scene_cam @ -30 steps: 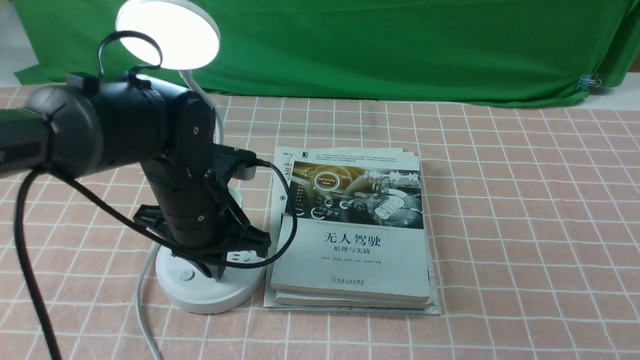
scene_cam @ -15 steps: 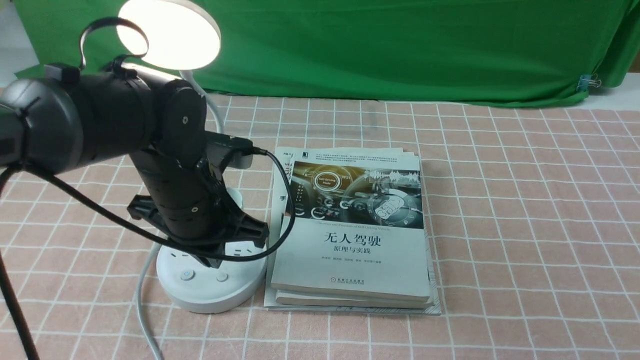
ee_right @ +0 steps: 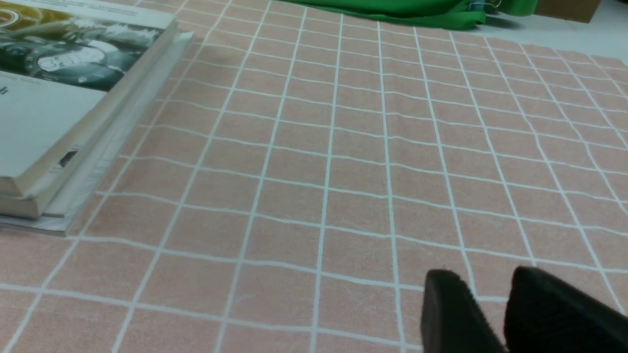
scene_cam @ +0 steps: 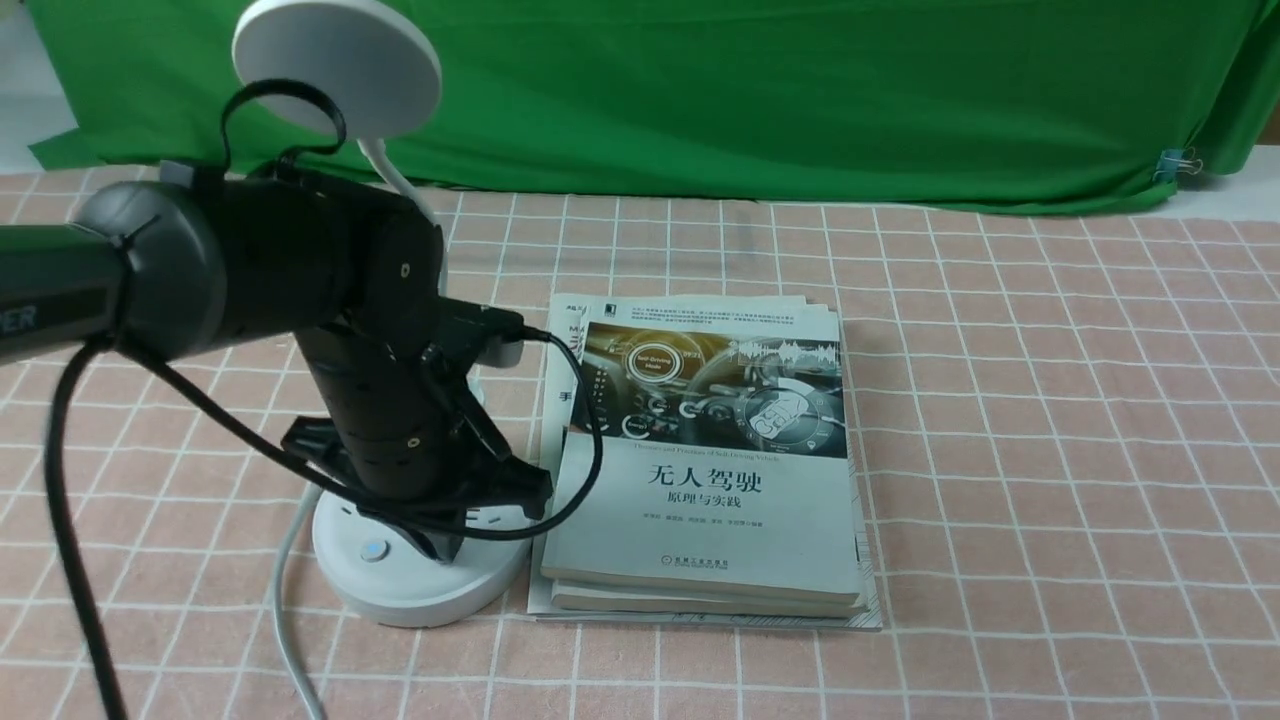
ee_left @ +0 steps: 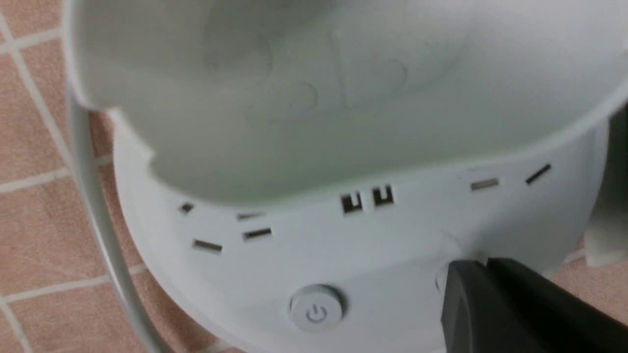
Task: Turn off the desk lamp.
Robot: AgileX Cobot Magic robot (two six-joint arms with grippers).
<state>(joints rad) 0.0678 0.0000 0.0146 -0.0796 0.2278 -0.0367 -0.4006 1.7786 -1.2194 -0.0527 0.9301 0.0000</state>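
Reads as essentially done, with the desk lamp (scene_cam: 425,598) dark at its disc head (scene_cam: 337,62) and the left gripper (scene_cam: 438,547), pinched closed and empty, down on the base just right of the power button (scene_cam: 373,550), leaving only withdrawal.

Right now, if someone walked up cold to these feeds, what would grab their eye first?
The black left gripper dominates the front view's left side, its fingers planted on the desk lamp's white base right beside the power button. Above it the lamp's round head sits unlit against the green backdrop. A stack of books lies just right of the base.
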